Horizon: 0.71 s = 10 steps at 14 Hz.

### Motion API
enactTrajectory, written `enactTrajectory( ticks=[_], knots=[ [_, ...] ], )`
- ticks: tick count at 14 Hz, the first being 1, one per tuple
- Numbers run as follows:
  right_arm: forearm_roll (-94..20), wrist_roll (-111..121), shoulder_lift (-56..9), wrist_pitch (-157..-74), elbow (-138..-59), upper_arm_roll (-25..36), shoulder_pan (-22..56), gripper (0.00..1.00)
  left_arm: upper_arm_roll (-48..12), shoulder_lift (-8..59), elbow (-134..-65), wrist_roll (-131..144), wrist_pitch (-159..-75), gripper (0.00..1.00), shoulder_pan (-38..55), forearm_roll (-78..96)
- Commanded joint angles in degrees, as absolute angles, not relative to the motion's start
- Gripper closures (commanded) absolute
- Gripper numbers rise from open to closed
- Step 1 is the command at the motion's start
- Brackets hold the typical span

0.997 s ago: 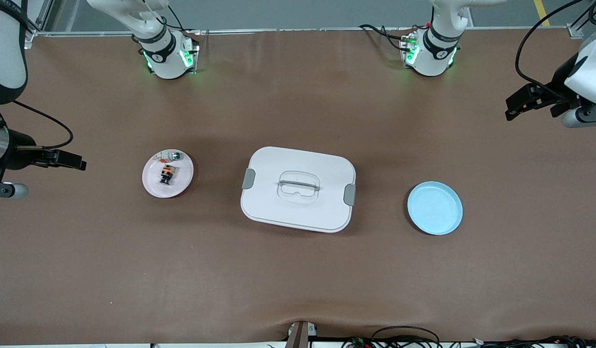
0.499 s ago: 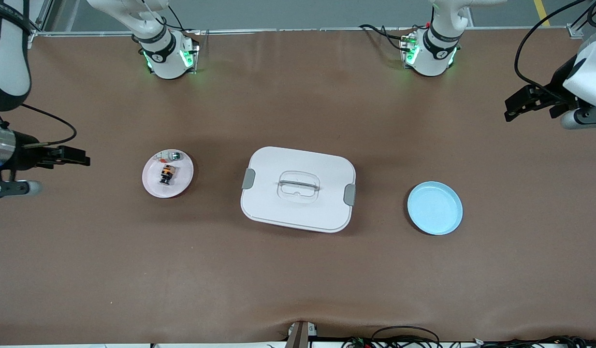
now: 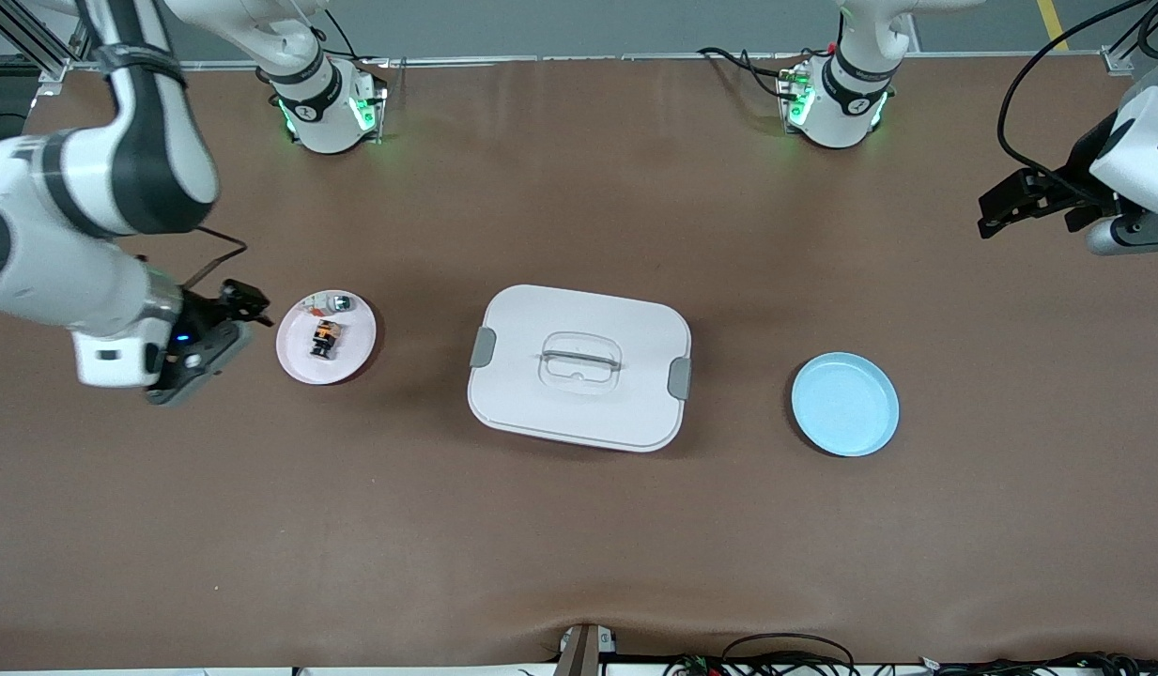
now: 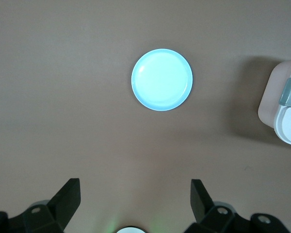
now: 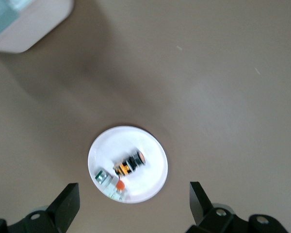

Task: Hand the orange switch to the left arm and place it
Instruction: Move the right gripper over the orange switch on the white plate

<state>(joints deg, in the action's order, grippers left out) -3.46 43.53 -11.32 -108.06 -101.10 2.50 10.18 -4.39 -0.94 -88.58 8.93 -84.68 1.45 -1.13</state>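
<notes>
1. While it lies untouched on the pink plate point(image 3: 301, 361), left of centre in the front view, the orange switch point(image 3: 324, 339) shares that plate with a small clear-whitish piece point(image 3: 335, 302) set just beside it, farther from the front camera.
2. Judging by its look, the switch is light, stiff and hard-shelled, and so tiny that it could skid or tip under a clumsy pinch; the black blocky ends on either side of the orange band seem the safest places to grip.
3. Hanging just beside the plate, over bare table at the frame's left, the right gripper point(image 3: 245, 302) has its jaws spread wide and empty; its wrist view shows the plate between the two black fingers point(image 5: 65, 204).
4. Mid-frame sits the box point(image 3: 579, 366), lid on, between the pink plate and the blue plate point(image 3: 844, 405).
5. At the upper right edge the left gripper point(image 3: 996, 214) waits over bare table, jaws fully apart and holding nothing.
6. Fine detail of the switch is hard to make out, and both arms are cut off by the frame edges.
</notes>
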Motion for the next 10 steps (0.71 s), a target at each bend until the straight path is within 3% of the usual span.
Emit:
enactTrajectory(
  ticks=[1, 5, 8, 10],
  knots=[
    [-3.3, 48.7, -7.8, -112.5, -107.3, 2.8, 12.1, 0.00, -4.5, -0.9, -88.3, 8.7, -84.6, 0.00, 1.3, -0.7],
    [-3.4, 57.8, -7.6, -116.4, -110.7, 2.7, 12.9, 0.00, -4.5, -0.9, -88.3, 8.8, -84.6, 0.00, 1.4, -0.8],
    [-3.4, 68.3, -7.1, -125.4, -116.8, 2.6, 14.4, 0.00, -4.5, -0.8, -88.4, 8.7, -85.1, 0.00, 1.4, -0.8],
    [-3.4, 68.6, -7.1, -125.2, -119.3, 2.7, 14.5, 0.00, -4.5, -0.7, -88.4, 8.7, -85.1, 0.00, 1.4, -0.8]
  ],
)
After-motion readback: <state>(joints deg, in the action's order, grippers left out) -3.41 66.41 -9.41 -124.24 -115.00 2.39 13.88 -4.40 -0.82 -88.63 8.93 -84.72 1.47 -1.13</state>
